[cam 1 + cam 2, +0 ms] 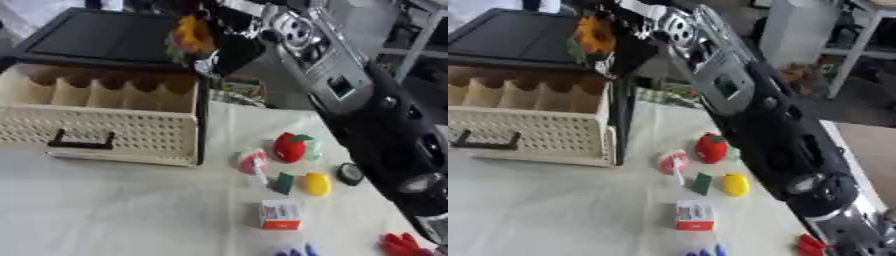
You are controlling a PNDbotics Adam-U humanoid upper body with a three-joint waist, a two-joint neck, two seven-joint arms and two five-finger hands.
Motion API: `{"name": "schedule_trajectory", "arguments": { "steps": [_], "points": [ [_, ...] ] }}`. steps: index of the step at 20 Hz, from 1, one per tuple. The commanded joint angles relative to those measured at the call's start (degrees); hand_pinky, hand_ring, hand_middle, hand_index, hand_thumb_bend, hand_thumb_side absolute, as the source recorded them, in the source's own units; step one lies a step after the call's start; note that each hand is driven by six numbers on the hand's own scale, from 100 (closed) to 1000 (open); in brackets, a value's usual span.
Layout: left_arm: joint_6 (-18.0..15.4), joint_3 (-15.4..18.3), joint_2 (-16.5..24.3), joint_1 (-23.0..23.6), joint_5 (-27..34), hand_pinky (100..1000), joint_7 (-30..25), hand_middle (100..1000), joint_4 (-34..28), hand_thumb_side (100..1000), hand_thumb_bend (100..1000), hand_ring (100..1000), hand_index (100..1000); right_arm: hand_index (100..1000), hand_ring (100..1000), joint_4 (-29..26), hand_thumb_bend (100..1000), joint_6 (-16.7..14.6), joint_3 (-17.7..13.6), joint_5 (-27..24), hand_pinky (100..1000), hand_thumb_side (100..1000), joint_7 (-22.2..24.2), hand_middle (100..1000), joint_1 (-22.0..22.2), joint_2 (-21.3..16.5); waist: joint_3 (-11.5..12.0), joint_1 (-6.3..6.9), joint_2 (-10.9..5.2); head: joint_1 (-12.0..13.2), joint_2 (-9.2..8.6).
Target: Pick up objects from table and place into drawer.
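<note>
The beige drawer [114, 131] stands pulled out of a black cabinet [96, 35], showing several divided compartments and a black handle [80, 142]. My right arm reaches from the lower right up to the drawer's back right corner. There my right hand [229, 52] is curled on an orange and yellow object [192, 35] with a bit of green, held above that corner. On the white table lie a red fruit with a green top [290, 146], a pink and white item [252, 161], a small green piece [283, 183], a yellow lemon-like thing [318, 184] and a white and orange box [281, 215].
A small black round thing [350, 173] lies beside my forearm. Something blue [297, 250] and something red [404, 245] show at the bottom edge. White furniture legs [850, 45] stand beyond the table's right side. The table's left front is bare cloth.
</note>
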Motion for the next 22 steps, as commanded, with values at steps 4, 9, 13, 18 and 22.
{"name": "schedule_trajectory", "arguments": {
  "steps": [4,9,13,18,22],
  "points": [
    [-0.11,0.37,0.81,-1.17,0.10,100,-0.32,100,-0.47,260,100,100,760,518,433,2.30,100,-0.78,-0.11,1.77,436,162,-0.74,386,-1.43,0.15,0.49,0.08,-0.86,-0.20,-1.00],
    [-0.05,0.40,0.78,-1.06,0.19,100,-0.31,100,-0.47,260,100,100,760,607,475,3.74,100,-2.12,0.02,2.37,490,230,-0.11,464,-1.31,0.45,0.57,-0.08,-0.70,-0.24,-0.96],
    [-0.02,0.44,0.73,-0.96,0.20,100,-0.29,100,-0.47,260,100,100,759,715,561,3.58,100,-3.39,0.14,2.39,580,300,1.46,576,-1.30,0.50,0.53,-0.08,-0.64,-0.19,-0.75],
    [0.10,0.53,0.64,-0.79,0.17,100,-0.18,100,-0.47,259,100,100,757,791,646,2.72,100,-4.40,-0.09,1.42,656,381,3.28,663,-1.34,0.36,0.42,-0.06,-0.64,-0.10,-0.62],
    [0.19,0.47,0.55,-0.79,0.15,100,-0.23,100,-0.47,259,100,100,756,855,688,2.42,180,-3.78,-0.40,1.38,681,450,3.12,710,-1.49,0.42,0.35,-0.11,-0.66,-0.16,-0.63]
  ]
}}
